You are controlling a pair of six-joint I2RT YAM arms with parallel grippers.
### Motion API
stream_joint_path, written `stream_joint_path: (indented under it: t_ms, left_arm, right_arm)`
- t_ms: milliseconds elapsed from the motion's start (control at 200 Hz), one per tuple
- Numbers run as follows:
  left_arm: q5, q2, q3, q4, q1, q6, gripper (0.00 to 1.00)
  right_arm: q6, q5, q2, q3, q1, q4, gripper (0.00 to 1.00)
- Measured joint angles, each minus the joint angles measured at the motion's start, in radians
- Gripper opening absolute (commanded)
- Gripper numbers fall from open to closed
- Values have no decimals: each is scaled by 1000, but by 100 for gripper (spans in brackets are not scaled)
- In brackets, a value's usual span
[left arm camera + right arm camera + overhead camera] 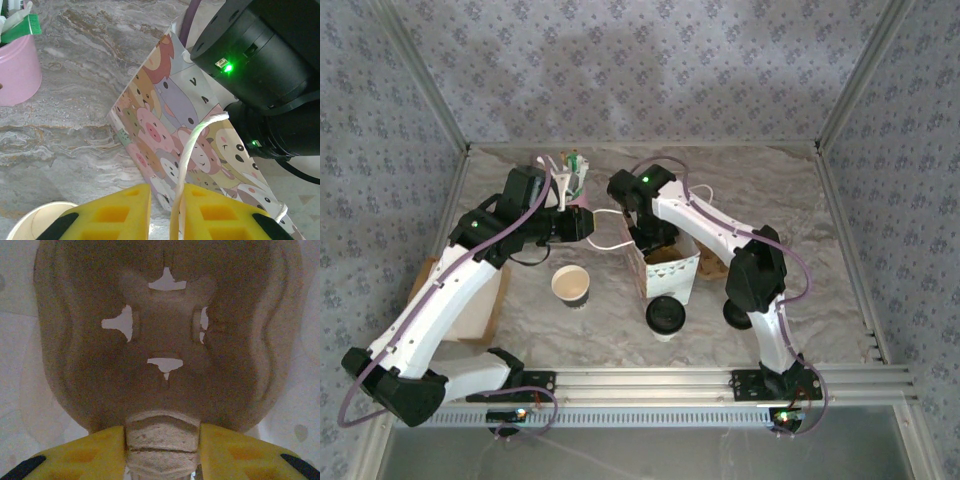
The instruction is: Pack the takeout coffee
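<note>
A cartoon-print paper bag (672, 270) stands open at the table's middle; its printed side (165, 130) shows in the left wrist view. My left gripper (592, 225) (166, 187) is shut on the bag's white cord handle (192, 140), which runs loosely from the bag. My right gripper (655, 238) (162, 432) reaches down into the bag mouth, part open around a brown pulp cup carrier (165, 340). An open paper cup (570, 284) (35, 220) stands left of the bag. A cup with a black lid (665, 316) stands in front of it.
A pink cup of utensils (575, 190) (17, 70) stands at the back behind my left gripper. A loose black lid (738, 316) lies by the right arm. Brown cardboard (480, 300) lies at the left edge. The right arm's wrist (270, 60) hangs close over the bag.
</note>
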Motion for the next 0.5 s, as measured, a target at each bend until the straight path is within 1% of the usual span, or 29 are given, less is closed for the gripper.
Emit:
stream_joint_path:
  t_ms: [190,500]
  left_arm:
    - [0,0,0,6,0,0,22]
    - [0,20,0,19,0,0,22]
  right_arm:
    - [0,0,-6,9,0,-6,50]
    - [-1,9,-21,74,0,-36,66]
